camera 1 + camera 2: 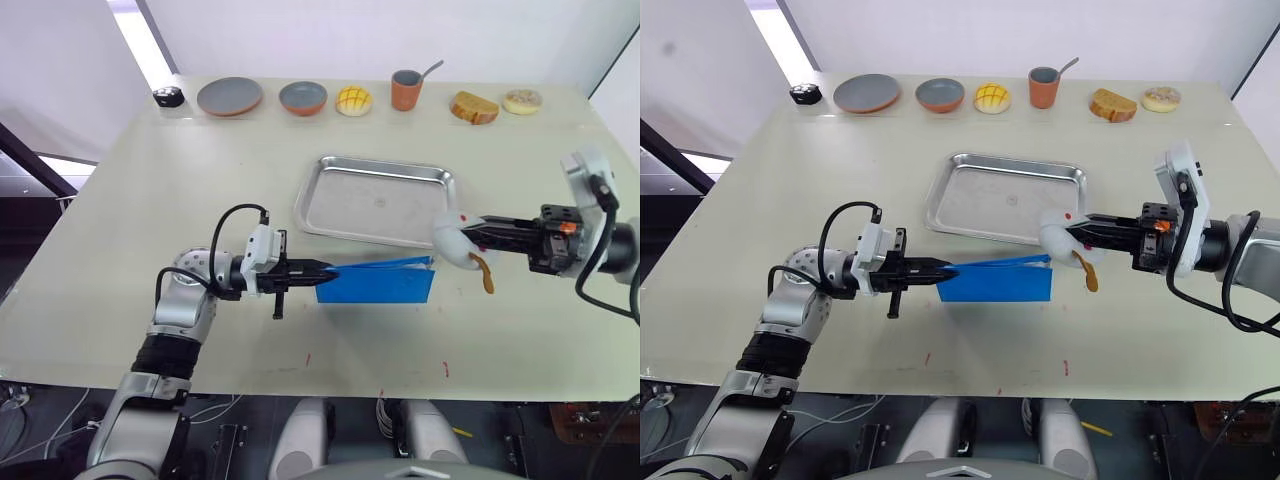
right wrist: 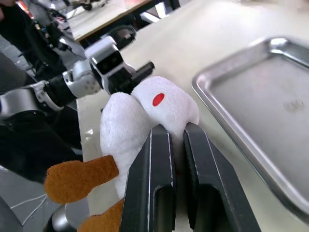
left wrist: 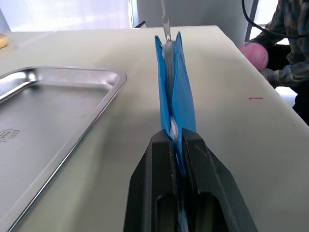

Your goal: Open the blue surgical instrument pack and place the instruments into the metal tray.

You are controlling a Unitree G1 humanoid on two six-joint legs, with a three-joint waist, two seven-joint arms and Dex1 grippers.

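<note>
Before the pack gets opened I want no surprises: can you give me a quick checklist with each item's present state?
1. Left gripper shut on the blue pack: ok.
2. Pack lifted on edge beside the metal tray: ok.
3. Tray holds nothing: ok.
4. Right gripper free to pull the pack open: not ok, it is shut on the white toy.
5. Instruments inside the pack: cannot tell; a thin metal tip shows at its far end.

Bright-blue pack (image 1: 378, 283), shiny silver tray (image 1: 372, 201), white toy (image 1: 456, 238) with orange feet
</note>
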